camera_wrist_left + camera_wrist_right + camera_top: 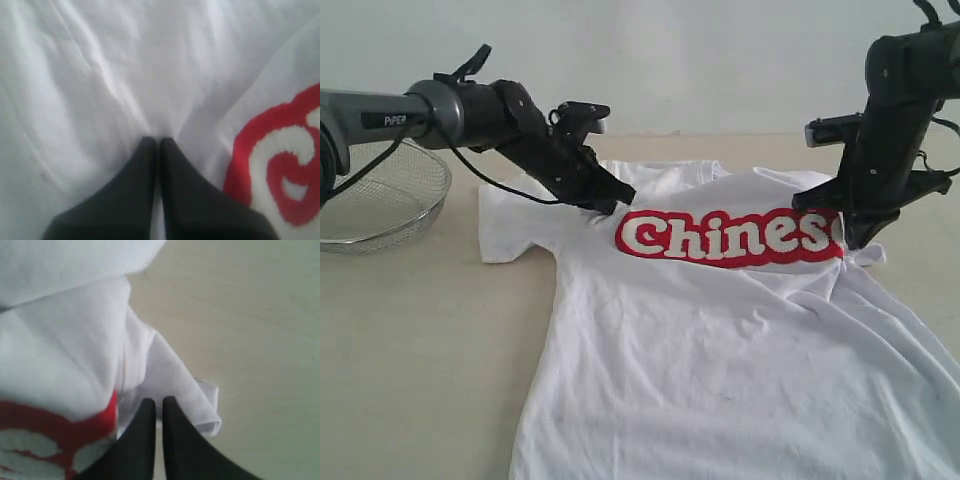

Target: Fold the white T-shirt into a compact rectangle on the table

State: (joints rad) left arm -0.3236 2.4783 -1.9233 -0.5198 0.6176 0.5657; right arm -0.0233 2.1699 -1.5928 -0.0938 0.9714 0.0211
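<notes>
White T-shirt (720,350) lies spread on the table (410,340), front side up, red "Chines…" block lettering (730,238) across the chest. The hem end runs out of the exterior view at the bottom, collar end toward the far wall. Cloth is wrinkled, not folded into any rectangle. One short sleeve lies flat on the table on the left of the exterior view.

Left gripper (620,195) reaches in low from the left, tip down on the shirt just beside the first letter of the print. In the left wrist view its black fingers (130,200) are pressed together and creases in the white cloth run into the tip (156,142), so it reads as pinching shirt fabric. Red print sits close beside it.

Right gripper (855,240) comes down steeply at the other end of the lettering, at the shirt's sleeve edge. Right wrist view: fingers (185,450) pressed together, tip (159,402) against a small folded flap of sleeve, bare table beyond it. Cannot tell if cloth is actually caught between them. The shirt bunches up a bit there and the last letter of the print is hidden behind the gripper.

Round wire-mesh basket (380,200) sits on the table at far left, under the left arm and apart from the shirt. A black cable (490,180) hangs in a loop below that arm.
</notes>
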